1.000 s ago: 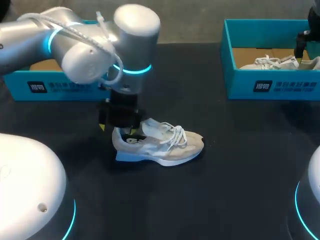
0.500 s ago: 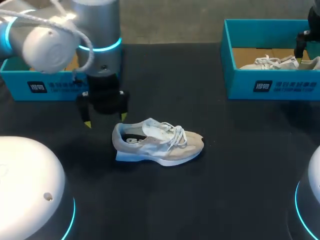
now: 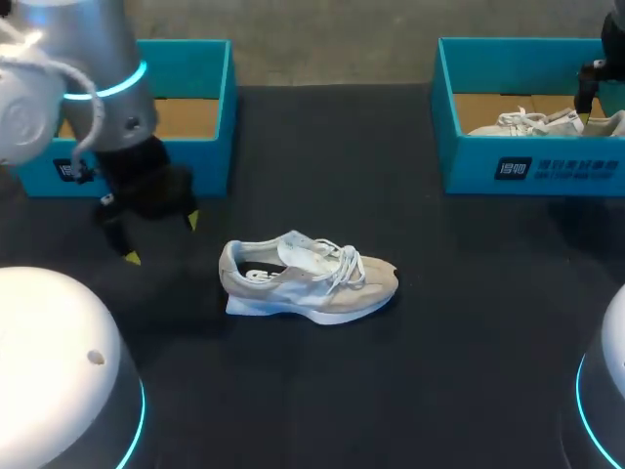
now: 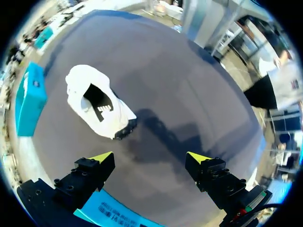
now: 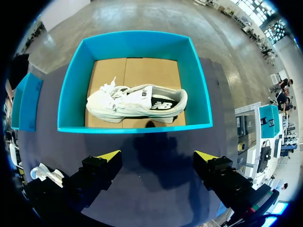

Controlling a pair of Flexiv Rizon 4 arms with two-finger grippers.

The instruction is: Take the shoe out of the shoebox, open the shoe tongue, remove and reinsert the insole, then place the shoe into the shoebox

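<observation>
- Your left gripper [image 3: 161,238] [image 4: 150,157] hangs released over the table [image 3: 439,322], its yellow tips spread wide with only dark tabletop between them
- The shoe [image 3: 308,278] [image 4: 97,101] lies ahead of those jaws and off to one side, apart from both fingers, with its heel end the nearer part
- It stands upright on its sole, out of any box; the laces lie loose over the front, and a dark insole shows through the opening
- The left shoebox [image 3: 210,107] [image 4: 118,215] sits close behind and below the left jaws (only a strip of its printed wall shows in the wrist view)
- Your right gripper [image 5: 157,156] is released too, fingers well apart and gripping nothing
- Directly ahead of the right jaws is the right shoebox [image 5: 135,127] [image 3: 469,161], its near wall just beyond the fingertips
- A second shoe [image 5: 137,104] [image 3: 532,122] stands on its sole on the cardboard floor of that box, lengthways along the near wall
- From the right wrist, the shoe on the table shows only as a small pale shape far off beside one finger
</observation>
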